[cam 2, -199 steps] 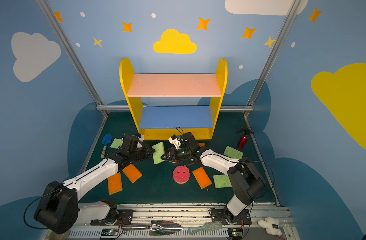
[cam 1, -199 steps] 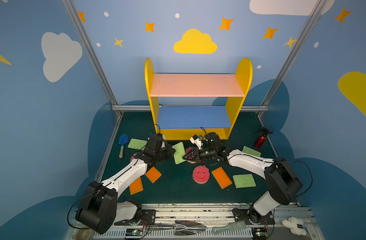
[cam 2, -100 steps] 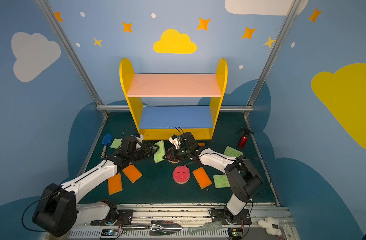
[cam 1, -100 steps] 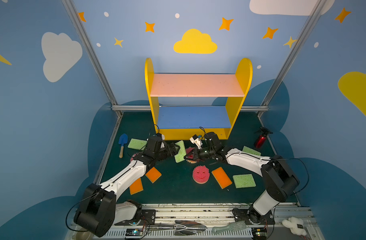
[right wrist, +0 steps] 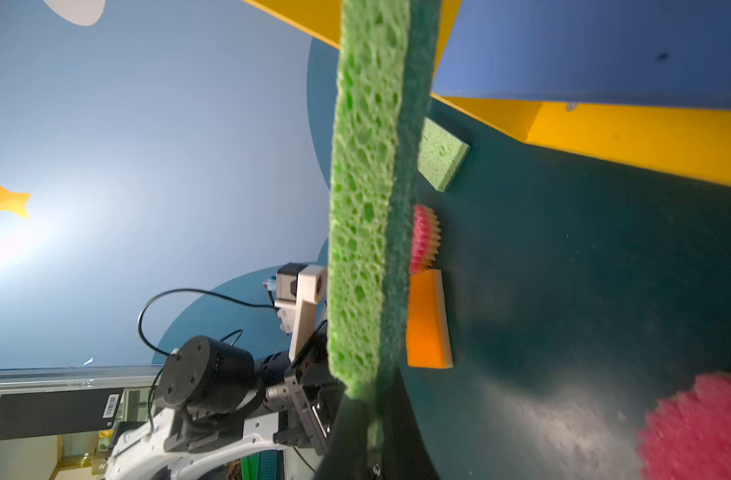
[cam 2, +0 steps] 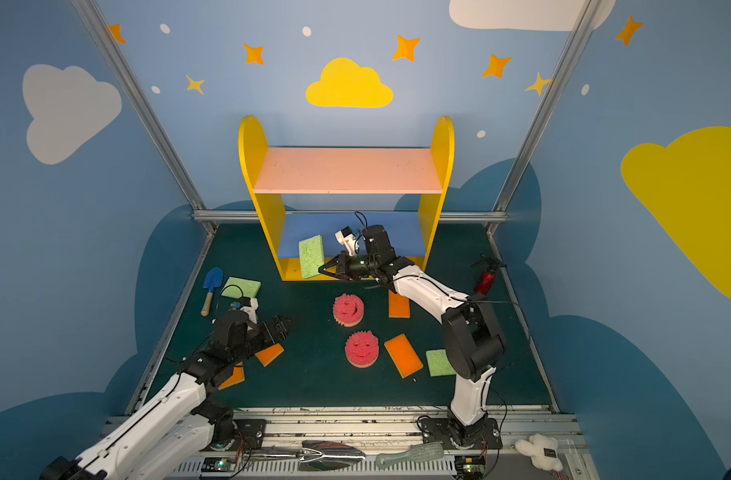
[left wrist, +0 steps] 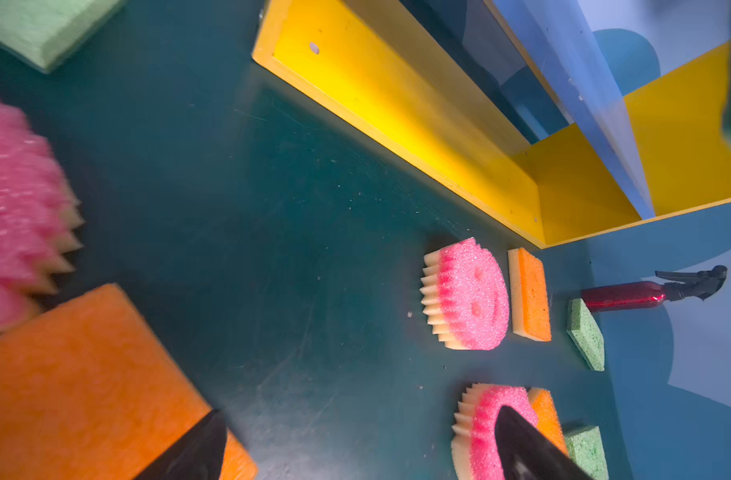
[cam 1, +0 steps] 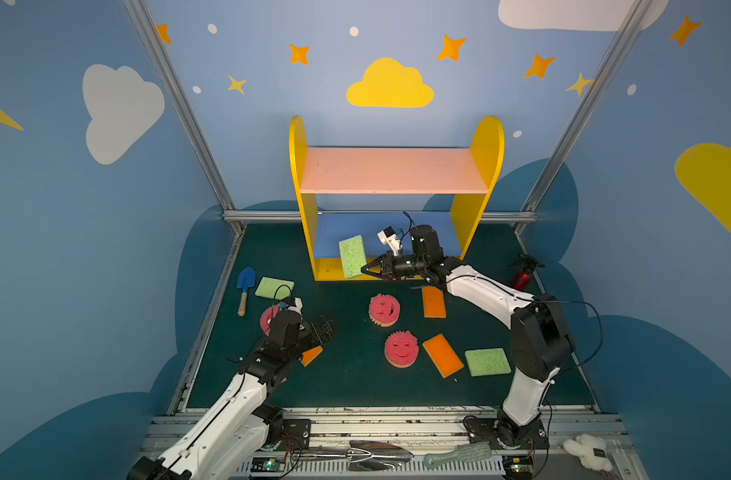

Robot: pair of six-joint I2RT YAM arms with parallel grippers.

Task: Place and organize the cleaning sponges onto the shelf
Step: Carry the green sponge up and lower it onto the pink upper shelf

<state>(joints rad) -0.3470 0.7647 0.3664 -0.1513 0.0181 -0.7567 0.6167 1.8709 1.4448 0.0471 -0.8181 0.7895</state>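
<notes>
The left gripper [cam 1: 325,325] hangs low over the mat [cam 1: 347,386] with its fingers spread wide and nothing between them. An orange sponge [cam 1: 311,355] lies just below and behind the fingertips. This arm stretches forward from its base, wrist bent toward the middle, and looks ready for a pick of its own. The step in hand belongs to the right gripper [cam 1: 365,269]. Its fingers are clenched on the lower edge of a green sponge [cam 1: 352,256], which stands on edge just beyond the fingertips at the front of the shelf [cam 1: 486,166], across the blue board [cam 1: 355,226] and yellow base [cam 1: 326,270]. Next, I judge, the arm must reach deeper in, set the sponge down on edge, then let go. That arm extends forward, its gripper roughly level.
</notes>
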